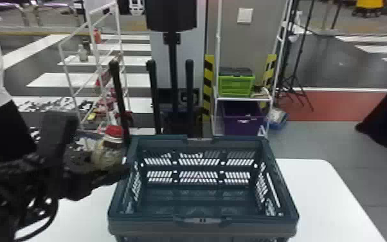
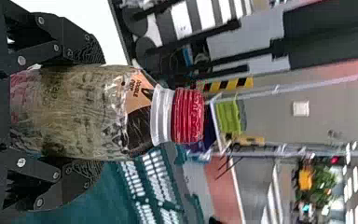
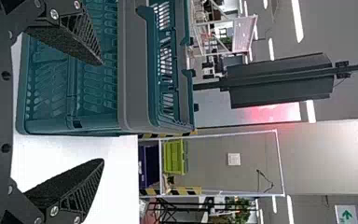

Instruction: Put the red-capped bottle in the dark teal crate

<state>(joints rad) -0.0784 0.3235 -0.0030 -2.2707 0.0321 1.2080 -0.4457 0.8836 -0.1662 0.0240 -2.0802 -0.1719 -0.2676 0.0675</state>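
Note:
At the left of the head view, my left gripper holds the red-capped bottle tipped well over, just outside the left wall of the dark teal crate. In the left wrist view the bottle is clasped between both fingers of my left gripper, its red cap pointing away from the palm. The crate lies beyond it. My right gripper is open with nothing between its fingers, near the crate in the right wrist view.
The crate stands on a white table. Behind are a white rack with a green crate and a purple bin, and a black post with upright bars. A person stands at the far left.

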